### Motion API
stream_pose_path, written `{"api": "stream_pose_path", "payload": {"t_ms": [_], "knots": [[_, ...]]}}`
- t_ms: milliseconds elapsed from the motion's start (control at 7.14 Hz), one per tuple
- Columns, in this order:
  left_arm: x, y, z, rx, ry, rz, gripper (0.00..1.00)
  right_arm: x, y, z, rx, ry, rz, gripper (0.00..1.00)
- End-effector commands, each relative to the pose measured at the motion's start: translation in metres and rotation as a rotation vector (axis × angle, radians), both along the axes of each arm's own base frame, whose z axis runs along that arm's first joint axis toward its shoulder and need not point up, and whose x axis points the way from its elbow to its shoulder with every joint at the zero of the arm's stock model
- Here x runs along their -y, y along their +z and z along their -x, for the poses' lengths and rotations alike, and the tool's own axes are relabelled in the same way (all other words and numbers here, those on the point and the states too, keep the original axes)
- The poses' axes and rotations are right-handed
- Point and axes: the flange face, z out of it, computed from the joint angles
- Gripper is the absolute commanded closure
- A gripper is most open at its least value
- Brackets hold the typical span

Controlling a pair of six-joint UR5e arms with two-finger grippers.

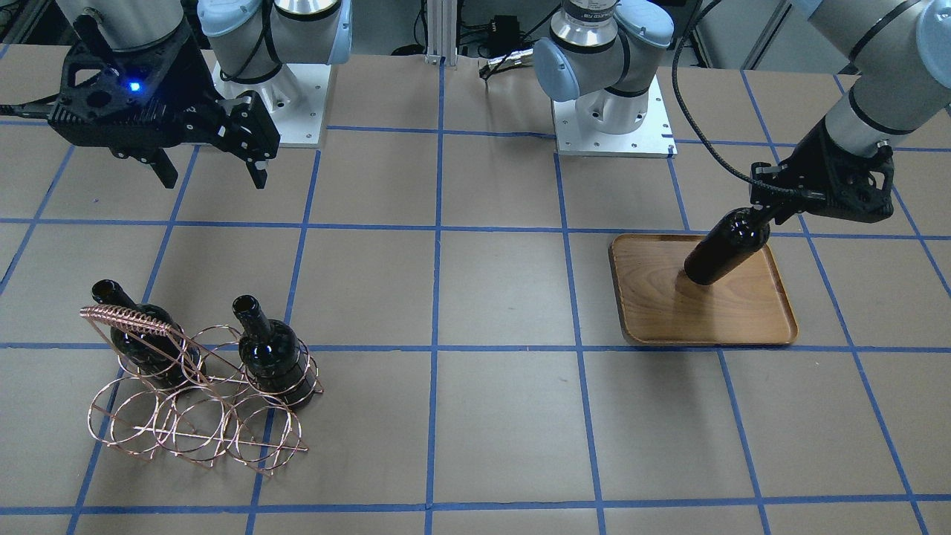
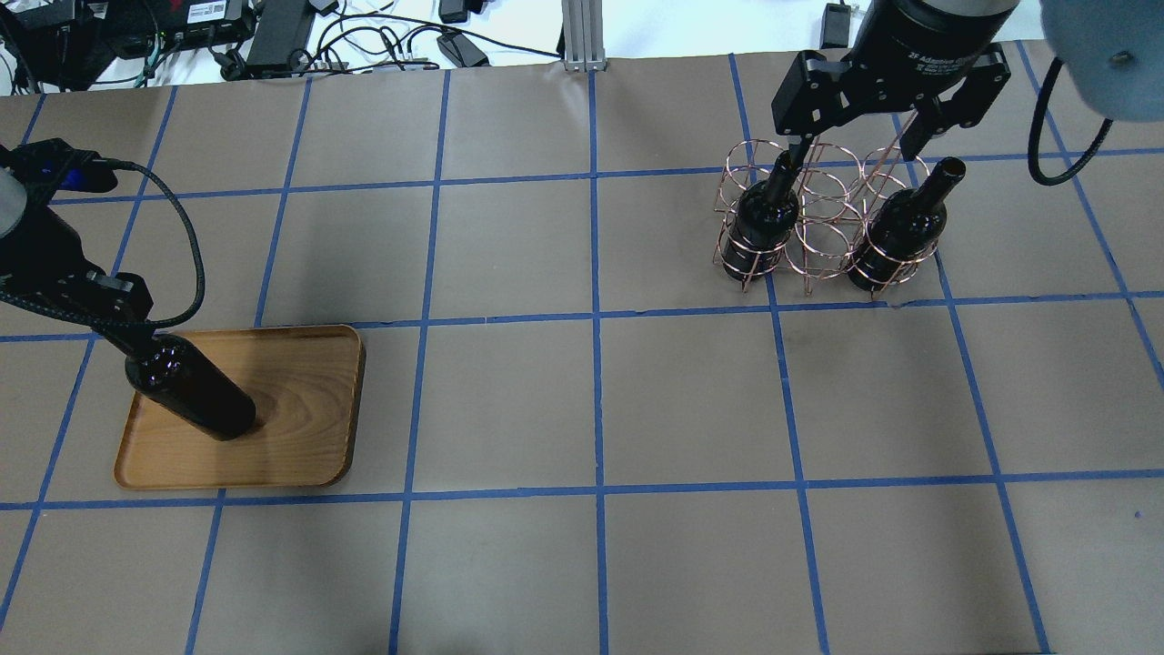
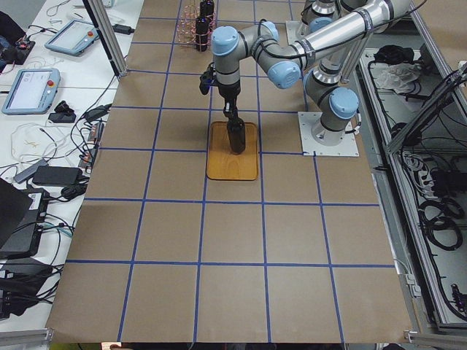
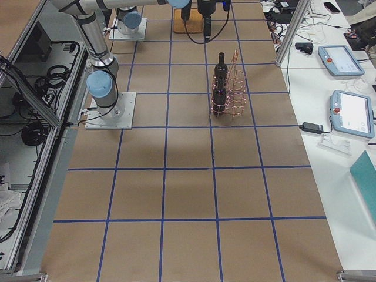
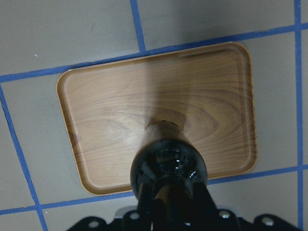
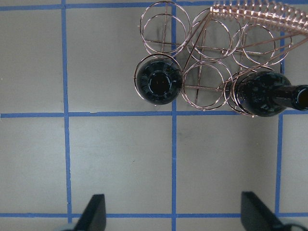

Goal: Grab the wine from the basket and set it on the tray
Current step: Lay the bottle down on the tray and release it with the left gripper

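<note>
My left gripper [image 1: 769, 212] is shut on the neck of a dark wine bottle [image 1: 724, 249] and holds it upright over the wooden tray [image 1: 743, 319]. The bottle's base is at or just above the tray floor; I cannot tell whether it touches. The left wrist view shows the bottle's shoulder [image 5: 168, 163] over the tray [image 5: 106, 110]. My right gripper [image 1: 214, 178] is open and empty, raised on my side of the copper wire basket [image 1: 193, 416]. Two more wine bottles [image 1: 141, 338] [image 1: 271, 353] stand in the basket's rings, also shown in the right wrist view [image 6: 159, 84] [image 6: 262, 96].
The table is brown paper with a blue tape grid. The arms' white base plates [image 1: 609, 137] [image 1: 290, 104] sit at my edge. Cables and power bricks [image 2: 273, 36] lie beyond the far edge. Tablets [image 4: 346, 111] lie on a side bench.
</note>
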Motion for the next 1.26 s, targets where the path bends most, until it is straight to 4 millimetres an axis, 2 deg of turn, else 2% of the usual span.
{"api": "stream_pose_path", "payload": {"t_ms": [0, 140, 280, 420, 560, 700, 840, 980, 1120], "knots": [[0.001, -0.003, -0.001, -0.003, 0.000, -0.006, 0.37, 0.000, 0.000, 0.000, -0.001, 0.001, 0.004, 0.00], [0.001, -0.003, -0.001, -0.001, 0.000, -0.006, 0.21, 0.000, 0.000, 0.000, -0.001, 0.001, 0.004, 0.00], [0.002, -0.001, -0.001, 0.004, 0.005, -0.004, 0.14, 0.000, 0.000, 0.000, -0.001, 0.001, 0.002, 0.00], [0.007, 0.011, -0.001, 0.016, 0.024, 0.021, 0.11, 0.000, 0.000, 0.000, -0.002, 0.003, 0.002, 0.00], [0.015, 0.049, 0.027, 0.008, 0.044, 0.066, 0.08, 0.000, 0.000, 0.000, -0.002, 0.003, 0.002, 0.00], [0.025, 0.092, 0.083, 0.012, 0.021, 0.068, 0.08, 0.000, 0.001, 0.000, -0.002, 0.003, 0.005, 0.00], [0.029, 0.127, 0.120, 0.004, 0.143, 0.053, 0.05, 0.000, 0.001, 0.000, -0.002, 0.003, 0.005, 0.00], [0.031, 0.136, 0.151, -0.003, 0.213, 0.059, 0.00, 0.000, 0.000, 0.000, -0.002, 0.003, 0.002, 0.00], [0.030, 0.133, 0.190, -0.013, 0.267, 0.057, 0.00, 0.000, 0.000, 0.000, -0.002, 0.003, 0.002, 0.00]]}}
